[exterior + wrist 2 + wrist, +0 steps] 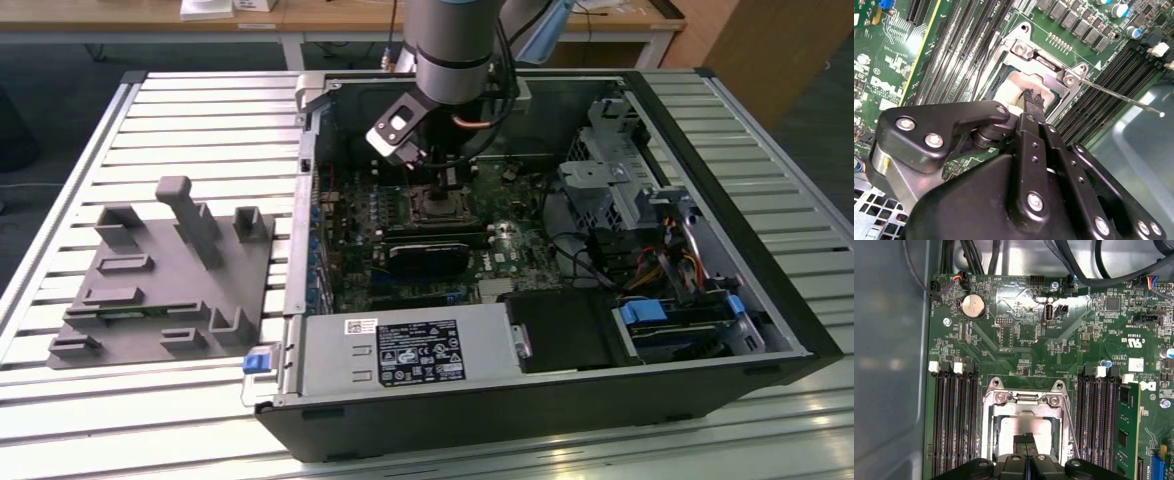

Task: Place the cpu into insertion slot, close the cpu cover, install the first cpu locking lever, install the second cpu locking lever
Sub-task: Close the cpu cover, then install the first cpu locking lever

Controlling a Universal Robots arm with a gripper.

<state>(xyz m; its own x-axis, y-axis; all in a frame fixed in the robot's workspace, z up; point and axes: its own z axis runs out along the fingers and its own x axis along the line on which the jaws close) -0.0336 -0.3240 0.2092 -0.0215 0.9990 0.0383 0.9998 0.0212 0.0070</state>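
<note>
- Nearest us in the second wrist view, the gripper (1033,98) hangs over the socket, its jaws closed tip to tip with nothing between them. We cannot tell whether the tips touch the chip.
- The open computer case (534,415) lies on the slatted counter (200,130). It holds the motherboard (1019,355), a power supply box (400,350) and a black card (430,255).
- The insertion slot (986,425) sits mid-board between the memory banks.
- The cpu cover (1021,399) appears folded down over it.
- The cpu (1014,426) lies inside, pale through the cover's window, so placing looks done.
- One locking lever (1124,97) sticks out free, so we judge the levers unlatched.
</note>
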